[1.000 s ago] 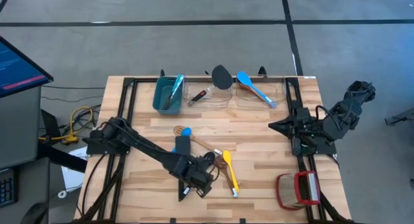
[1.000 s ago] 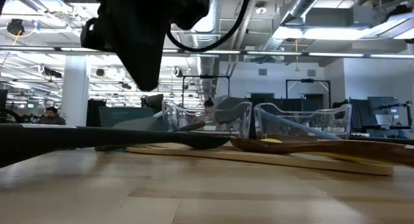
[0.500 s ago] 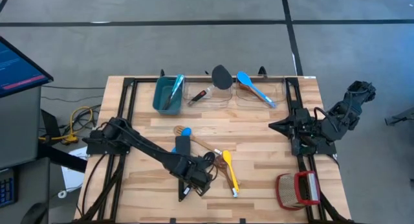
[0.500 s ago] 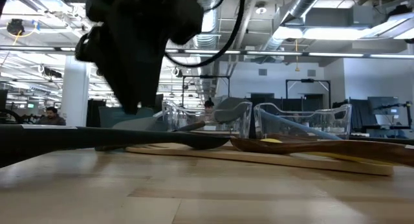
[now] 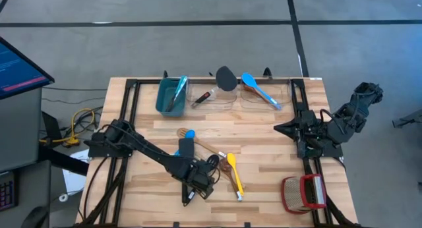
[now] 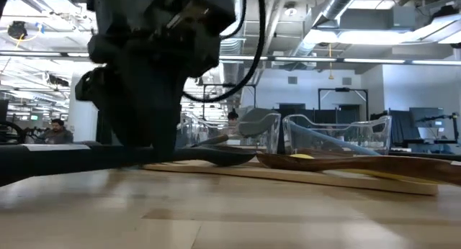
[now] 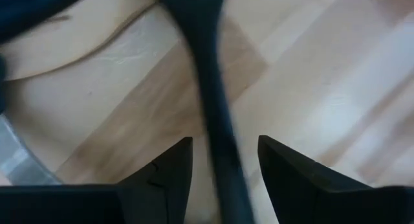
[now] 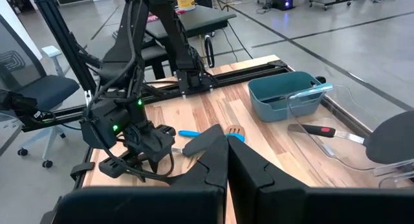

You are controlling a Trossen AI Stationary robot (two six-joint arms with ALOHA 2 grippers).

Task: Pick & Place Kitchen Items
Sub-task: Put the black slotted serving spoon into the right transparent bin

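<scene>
A black spatula (image 7: 217,140) lies flat on the worktop (image 5: 264,182), toward its front and just left of the middle. The dark handle of a black spoon beside it runs between the two fingers (image 7: 162,175) of the left pincer (image 5: 201,183), which is low over it with its jaws spread and a gap showing on either side of the handle. Nothing is gripped yet. In the low view the pincer hangs right at the handle, almost down on the wood.

Just beside it lie a wooden spoon (image 5: 229,166) and a yellow spoon (image 5: 235,178), close together and angled alike. A blue-tipped utensil (image 5: 187,133) sits a little farther back. Along the far edge are a teal bin (image 5: 169,96) holding a utensil, a black turner (image 5: 225,78) and a blue spoon (image 5: 257,88) among clear holders. A woven basket (image 5: 303,194) stands at the front right corner.

The right pincer (image 8: 226,160) is clenched on nothing, and that arm waits at the right edge of the worktop.

The step in hand looks like the grasp of the black spoon: the pincer straddles the handle, so the pick has yet to be made. The next move calls for settling squarely over the handle and closing on it without sliding it, then lifting clear of the spoons nearby. The thin handle lies flat on wood, so the fingertips likely need to come right down to the surface.
</scene>
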